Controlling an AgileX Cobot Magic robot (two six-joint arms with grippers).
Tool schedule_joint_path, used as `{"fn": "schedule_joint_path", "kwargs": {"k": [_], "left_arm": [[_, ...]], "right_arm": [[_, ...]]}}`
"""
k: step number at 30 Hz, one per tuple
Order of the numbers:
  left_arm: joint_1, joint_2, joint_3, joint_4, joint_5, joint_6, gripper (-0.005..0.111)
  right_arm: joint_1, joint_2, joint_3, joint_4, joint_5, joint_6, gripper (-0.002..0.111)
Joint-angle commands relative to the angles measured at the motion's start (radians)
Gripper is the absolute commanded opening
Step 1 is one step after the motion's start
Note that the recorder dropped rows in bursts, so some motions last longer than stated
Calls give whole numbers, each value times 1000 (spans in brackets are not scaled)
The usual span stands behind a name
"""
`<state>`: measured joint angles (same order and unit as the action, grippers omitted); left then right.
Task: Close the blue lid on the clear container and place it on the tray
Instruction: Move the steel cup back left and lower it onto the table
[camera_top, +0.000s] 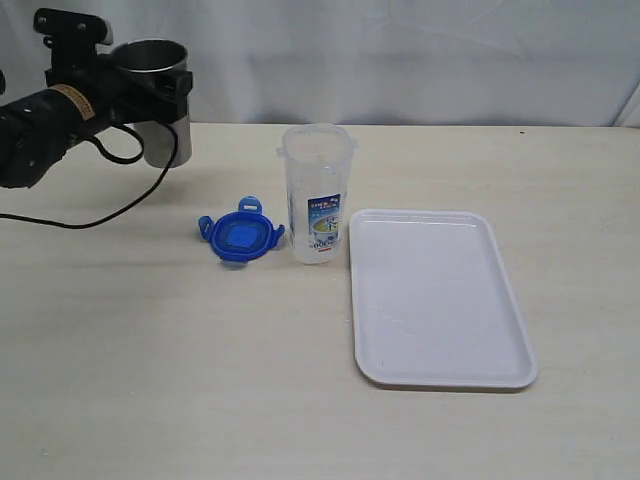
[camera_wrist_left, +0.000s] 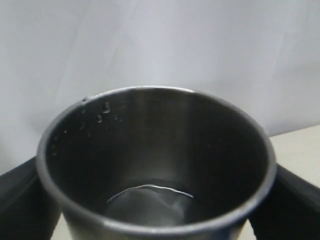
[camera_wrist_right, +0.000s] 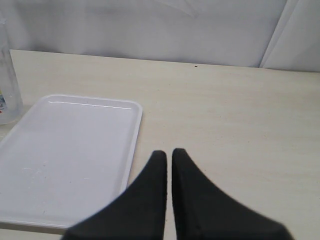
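The clear container stands upright and uncovered mid-table, its label facing the front; a sliver of it shows at the edge of the right wrist view. The blue lid lies flat on the table just left of it, flaps spread. To the container's right sits the white tray, bare, also in the right wrist view. My left gripper is at the far back left, shut on an upright steel cup, its fingers flanking the cup's wall. My right gripper is shut and holds nothing, above the table beside the tray's edge.
A black cable trails from the left arm across the table's left side. A white backdrop rises behind the table's rear edge. The cup hangs above the table.
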<state>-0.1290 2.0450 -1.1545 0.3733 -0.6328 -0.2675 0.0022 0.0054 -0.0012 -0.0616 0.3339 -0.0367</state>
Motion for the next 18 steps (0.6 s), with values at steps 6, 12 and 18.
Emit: {"fn": "schedule_joint_path", "kwargs": {"k": [6,12,18], "left_arm": [[88,120,-20,-18,-297,57,0],[137,201,-73,-9,-284,88,0],[154,243,-116,-9,-300,88,0]], "right_arm": [[1,-5,1,2,3,0,4],[1,-5,1,2,3,0,4],[1,-5,1,2,3,0,4]]}}
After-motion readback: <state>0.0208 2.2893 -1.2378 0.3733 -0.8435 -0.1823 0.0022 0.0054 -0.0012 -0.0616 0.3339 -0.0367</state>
